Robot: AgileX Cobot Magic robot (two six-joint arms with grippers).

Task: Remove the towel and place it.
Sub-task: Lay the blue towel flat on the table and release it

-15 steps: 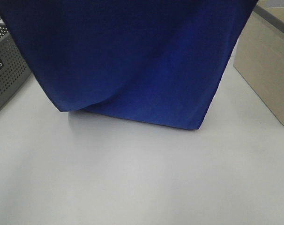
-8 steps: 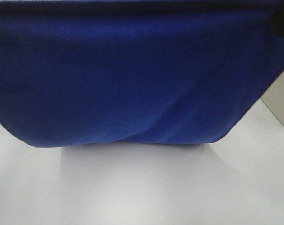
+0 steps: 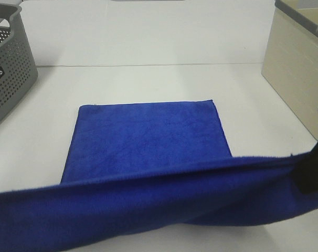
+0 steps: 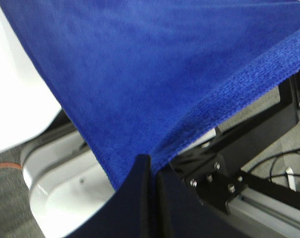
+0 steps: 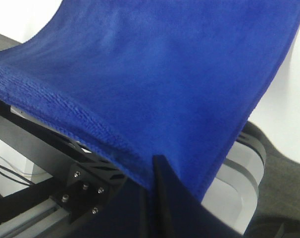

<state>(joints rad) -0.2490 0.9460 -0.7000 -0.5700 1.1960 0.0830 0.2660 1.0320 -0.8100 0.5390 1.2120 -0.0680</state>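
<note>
A white tabletop fills the view from the high camera and runs back to a pale wall. The blue towel is the biggest thing on it. Its far half lies flat in the middle of the frame, with square corners and a straight far edge. Its near half is lifted off the table and pulled into a taut band across the whole bottom of the frame.

A beige bin stands at the right edge, and a grey perforated basket sits in the upper left. Both are apart from the towel.

The left gripper is pinched tight on the towel's hemmed edge, its black fingers pressed together over the cloth. The right gripper is clenched on the opposite end of the same edge.
</note>
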